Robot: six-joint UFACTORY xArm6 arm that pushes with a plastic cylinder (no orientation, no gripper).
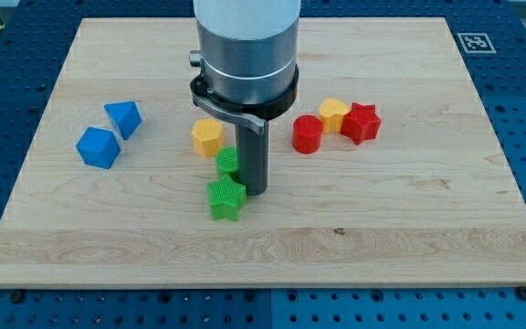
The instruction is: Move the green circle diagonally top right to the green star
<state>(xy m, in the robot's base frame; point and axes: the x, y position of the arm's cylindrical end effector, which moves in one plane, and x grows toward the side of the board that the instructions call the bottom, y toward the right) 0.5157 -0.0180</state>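
Note:
The green star lies a little left of the board's middle. The green circle sits just above it, touching or nearly touching, partly hidden by my rod. My tip rests on the board right beside both, at the circle's lower right and the star's upper right.
A yellow block lies just above and left of the green circle. A red cylinder, a yellow block and a red star cluster to the right. Two blue blocks lie at the left. The wooden board sits on a blue perforated table.

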